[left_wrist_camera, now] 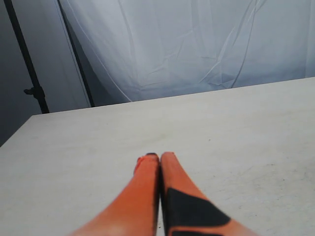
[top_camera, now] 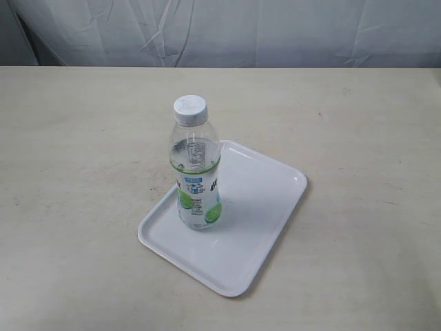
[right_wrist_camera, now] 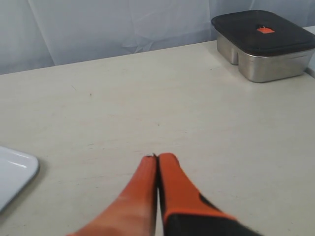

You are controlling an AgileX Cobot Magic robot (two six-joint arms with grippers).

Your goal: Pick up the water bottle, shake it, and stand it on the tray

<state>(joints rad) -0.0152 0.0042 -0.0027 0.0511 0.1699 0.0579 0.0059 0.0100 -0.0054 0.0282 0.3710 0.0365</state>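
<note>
The water bottle (top_camera: pixel 196 165), clear with a white cap and a lime-printed label, stands upright on the left part of the white tray (top_camera: pixel 262 227) in the exterior view. Neither arm shows in that view. In the left wrist view my left gripper (left_wrist_camera: pixel 158 156) has its orange fingers pressed together over bare tabletop, holding nothing. My right gripper (right_wrist_camera: pixel 157 157) is likewise shut and empty above the table, and a rounded corner of the tray (right_wrist_camera: pixel 15 172) shows beside it in the right wrist view. The bottle is out of both wrist views.
A steel container with a dark lid (right_wrist_camera: pixel 263 44) sits at the table's far corner in the right wrist view. A white cloth backdrop (top_camera: pixel 220 31) hangs behind the table. A black stand pole (left_wrist_camera: pixel 29 73) rises past the table edge in the left wrist view.
</note>
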